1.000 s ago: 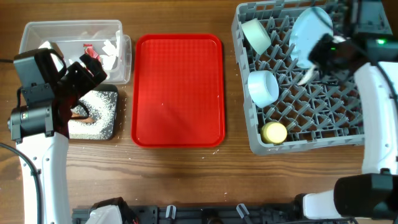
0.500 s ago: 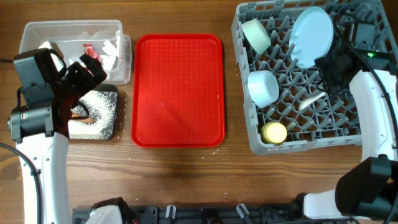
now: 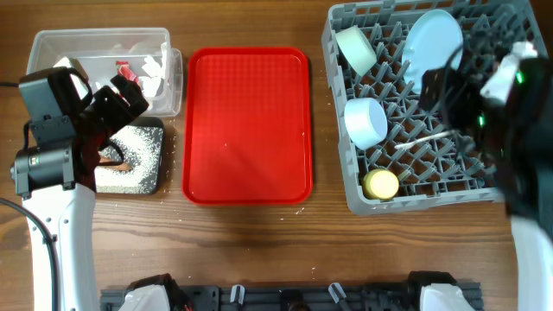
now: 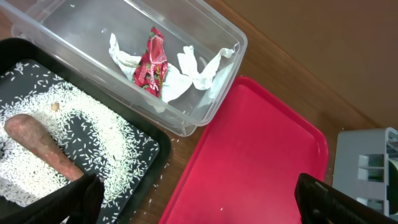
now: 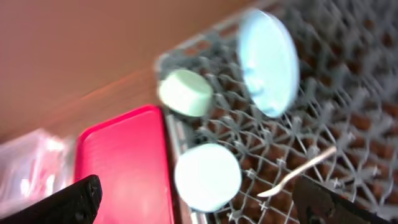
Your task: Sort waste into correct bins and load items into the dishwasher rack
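In the grey dishwasher rack a pale blue plate stands on edge. A whitish bowl, a light blue bowl and a yellow cup sit along its left side. The white spoon lies loose across the pegs. Above it my right gripper hangs open and holds nothing. My left gripper is open and empty too, over the gap between the black tray and the red tray. The clear tub holds a red wrapper and white paper. White grains and a carrot-like piece lie in the black tray.
The flat red serving tray lies between the bins and the rack, bare but for a stray grain. A few grains are scattered on the wooden table beside the black tray. The right arm looms blurred over the rack's right side.
My right gripper opened and let go of the spoon, which now lies on the rack's pegs. The right arm has lifted away from the rack. The left arm has not moved.
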`<state>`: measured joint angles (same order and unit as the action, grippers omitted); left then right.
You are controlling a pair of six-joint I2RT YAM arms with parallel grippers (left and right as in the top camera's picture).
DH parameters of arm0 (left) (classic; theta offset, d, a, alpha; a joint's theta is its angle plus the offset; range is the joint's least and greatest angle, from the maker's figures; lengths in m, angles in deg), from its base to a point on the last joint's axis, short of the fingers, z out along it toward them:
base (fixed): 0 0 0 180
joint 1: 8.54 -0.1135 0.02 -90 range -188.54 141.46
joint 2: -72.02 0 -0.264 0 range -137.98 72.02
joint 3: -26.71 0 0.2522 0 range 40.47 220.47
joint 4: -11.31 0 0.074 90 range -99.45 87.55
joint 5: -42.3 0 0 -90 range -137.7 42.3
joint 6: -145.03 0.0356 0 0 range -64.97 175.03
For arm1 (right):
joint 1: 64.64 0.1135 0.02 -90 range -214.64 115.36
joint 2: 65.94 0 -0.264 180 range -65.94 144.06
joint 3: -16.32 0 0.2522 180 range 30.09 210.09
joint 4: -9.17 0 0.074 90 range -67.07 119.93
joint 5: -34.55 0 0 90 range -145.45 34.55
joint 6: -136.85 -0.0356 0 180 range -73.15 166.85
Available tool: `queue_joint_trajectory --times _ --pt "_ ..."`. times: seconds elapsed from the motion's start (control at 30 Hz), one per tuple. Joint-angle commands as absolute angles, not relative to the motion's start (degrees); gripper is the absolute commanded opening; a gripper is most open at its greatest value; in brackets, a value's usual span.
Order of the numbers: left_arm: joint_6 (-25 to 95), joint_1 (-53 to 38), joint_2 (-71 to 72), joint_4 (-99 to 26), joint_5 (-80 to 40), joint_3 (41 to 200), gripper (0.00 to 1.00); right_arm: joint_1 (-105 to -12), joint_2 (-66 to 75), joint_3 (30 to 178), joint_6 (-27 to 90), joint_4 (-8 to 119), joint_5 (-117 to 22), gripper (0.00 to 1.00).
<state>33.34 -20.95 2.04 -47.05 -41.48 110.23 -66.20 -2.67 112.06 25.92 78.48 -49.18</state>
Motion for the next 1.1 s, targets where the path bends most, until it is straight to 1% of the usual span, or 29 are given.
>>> queue_joint_trajectory --times 0.0,0.13,0.2,0.27,0.37,0.43,0.53,0.6,0.67,0.7,0.73,0.8,0.87,0.97,1.07 --pt "33.82 -21.19 1.87 -46.92 -42.00 110.86 1.00 -65.68 -6.80 112.37 33.33 79.83 -46.98 1.00" --pt "33.82 -21.19 1.87 -46.92 -42.00 110.86 1.00 -65.68 -8.47 112.37 33.59 83.26 -47.26 1.00" --pt "33.82 -21.21 1.87 -46.92 -42.00 110.86 1.00 -65.68 -8.42 112.37 37.66 84.07 -49.80 1.00" --pt "33.82 -21.19 1.87 -46.92 -42.00 110.86 1.00 -65.68 -8.40 112.30 37.88 84.03 -49.82 1.00" --pt "33.82 -21.21 1.87 -46.92 -42.00 110.86 1.00 -65.68 -8.47 111.36 38.60 80.27 -49.84 1.00" --pt "33.82 -21.19 1.87 -46.92 -42.00 110.86 1.00 -65.66 -9.14 108.87 40.63 74.65 -49.64 1.00" --pt "33.82 -21.19 1.87 -46.92 -42.00 110.86 1.00 -65.68 -14.56 98.90 42.93 63.37 -49.40 1.00" --pt "33.82 -21.19 1.87 -46.92 -42.00 110.86 1.00 -65.68 -19.98 89.44 43.71 55.44 -49.38 1.00" --pt "33.82 -21.19 1.87 -46.92 -42.00 110.86 1.00 -65.68 -26.58 77.63 43.84 46.04 -49.38 1.00" --pt "33.82 -21.19 1.87 -46.92 -42.00 110.86 1.00 -65.68 -28.42 74.42 43.87 43.66 -49.38 1.00" --pt "33.82 -21.21 1.87 -46.92 -42.00 110.86 1.00 -65.68 -32.92 66.84 43.84 38.26 -49.38 1.00" --pt "33.82 -21.19 1.87 -46.92 -42.00 110.86 1.00 -65.66 -40.11 55.84 43.47 31.51 -49.34 1.00" --pt "33.82 -21.21 1.87 -46.92 -42.00 110.86 1.00 -65.68 -45.53 48.98 41.90 28.84 -49.36 1.00" --pt "33.82 -21.19 1.87 -46.92 -42.00 110.86 1.00 -65.68 -54.39 40.98 39.15 28.25 -49.38 1.00" --pt "33.82 -21.21 1.87 -46.92 -42.00 110.86 1.00 -65.68 -59.52 36.98 39.32 27.20 -49.42 1.00"
